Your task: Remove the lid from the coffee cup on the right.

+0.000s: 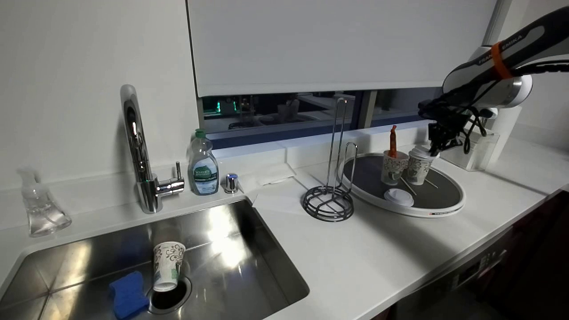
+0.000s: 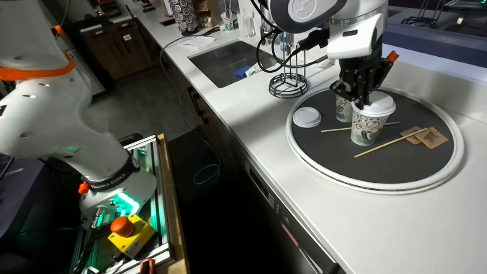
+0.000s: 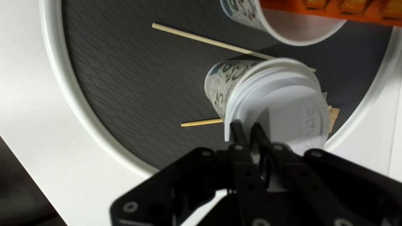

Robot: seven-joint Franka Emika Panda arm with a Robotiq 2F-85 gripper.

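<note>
The coffee cup [image 1: 418, 171] stands upright on a round dark tray in both exterior views [image 2: 366, 129] and is patterned with swirls. Its white lid [image 2: 380, 103] sits on its mouth. In the wrist view the cup's side [image 3: 221, 83] and the lid's top [image 3: 293, 110] show from above. My gripper [image 2: 364, 103] points down at the lid's near edge. In the wrist view the gripper's fingertips [image 3: 247, 126] are nearly together, one on each side of the lid's raised ring. They look shut on this ring; the contact itself is blurred and dark.
An open cup [image 1: 393, 169] with an orange-topped item [image 1: 393, 140] stands close beside the lidded cup. A loose white lid [image 2: 307, 117], wooden sticks [image 2: 386, 144] and brown packets [image 2: 432, 137] lie on the rimmed tray [image 2: 454, 152]. A wire holder [image 1: 329, 202] and sink [image 1: 275, 262] are farther off.
</note>
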